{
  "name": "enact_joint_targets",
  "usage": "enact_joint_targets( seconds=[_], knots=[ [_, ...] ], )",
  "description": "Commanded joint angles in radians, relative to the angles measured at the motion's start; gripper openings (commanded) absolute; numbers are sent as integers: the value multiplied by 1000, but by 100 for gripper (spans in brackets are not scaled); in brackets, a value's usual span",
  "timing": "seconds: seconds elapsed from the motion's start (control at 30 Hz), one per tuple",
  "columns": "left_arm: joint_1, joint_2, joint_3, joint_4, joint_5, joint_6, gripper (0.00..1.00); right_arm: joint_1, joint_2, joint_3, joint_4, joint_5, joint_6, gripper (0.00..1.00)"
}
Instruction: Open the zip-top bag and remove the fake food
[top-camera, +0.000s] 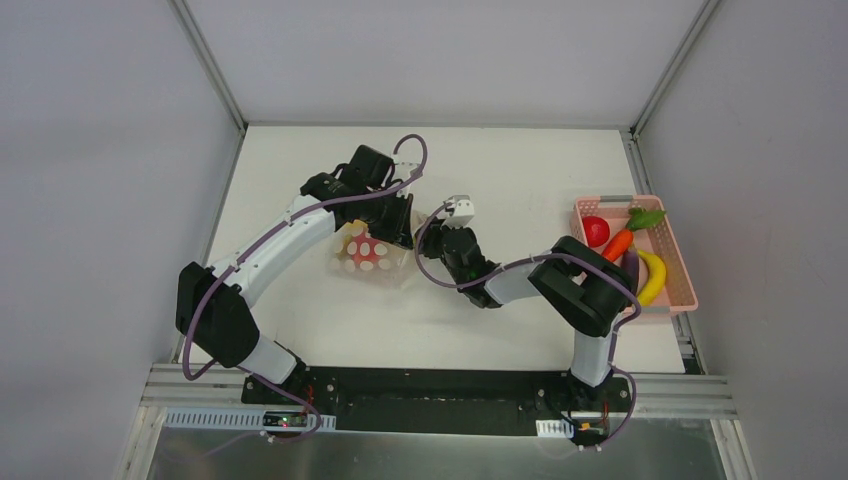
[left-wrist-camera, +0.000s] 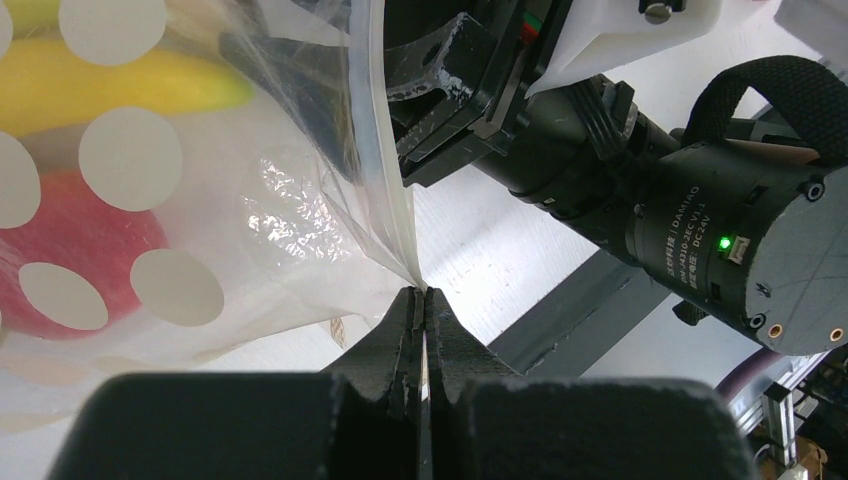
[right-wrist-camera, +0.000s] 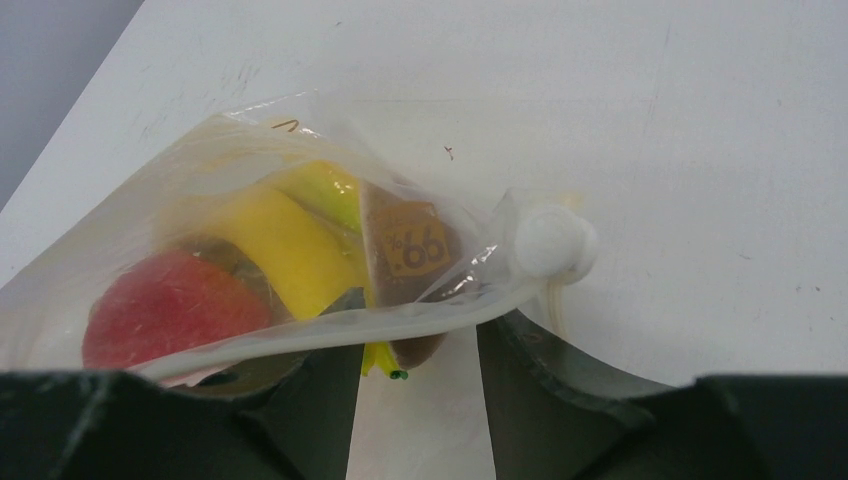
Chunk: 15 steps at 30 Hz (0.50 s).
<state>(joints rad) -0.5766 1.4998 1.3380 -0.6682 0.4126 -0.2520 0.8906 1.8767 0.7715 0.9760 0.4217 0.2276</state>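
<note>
The zip-top bag (top-camera: 368, 254), clear with white dots, lies at mid-table. Inside it I see a yellow banana (right-wrist-camera: 285, 245) and a red apple (right-wrist-camera: 170, 310); both also show through the plastic in the left wrist view, banana (left-wrist-camera: 120, 85) and apple (left-wrist-camera: 80, 250). My left gripper (left-wrist-camera: 420, 295) is shut on a corner of the bag's top edge (left-wrist-camera: 395, 215) and pulls it taut. My right gripper (right-wrist-camera: 415, 345) is open, and the bag's zip strip (right-wrist-camera: 400, 325) lies across its two fingertips. In the top view the left gripper (top-camera: 398, 230) and right gripper (top-camera: 430, 255) flank the bag's right end.
A pink slotted basket (top-camera: 683, 270) stands at the table's right edge and holds a red tomato (top-camera: 596, 231), a carrot (top-camera: 618, 244), a purple eggplant (top-camera: 630, 265) and a banana (top-camera: 652, 275). Metal frame posts and grey walls border the table.
</note>
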Motion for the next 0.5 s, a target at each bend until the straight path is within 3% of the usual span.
enact_joint_targets(
  seconds=[0.0,0.3,0.47],
  knots=[
    [-9,4,4,-7,41,-21,0,6,-6,41,78,-17,-42,48],
    [-28,29,10,-9,49,-21,0,4,113,113,97,6,-63,51],
    [-38,36,13,-11,47,-20,0,-2,173,177,76,25,-39,46]
  ],
)
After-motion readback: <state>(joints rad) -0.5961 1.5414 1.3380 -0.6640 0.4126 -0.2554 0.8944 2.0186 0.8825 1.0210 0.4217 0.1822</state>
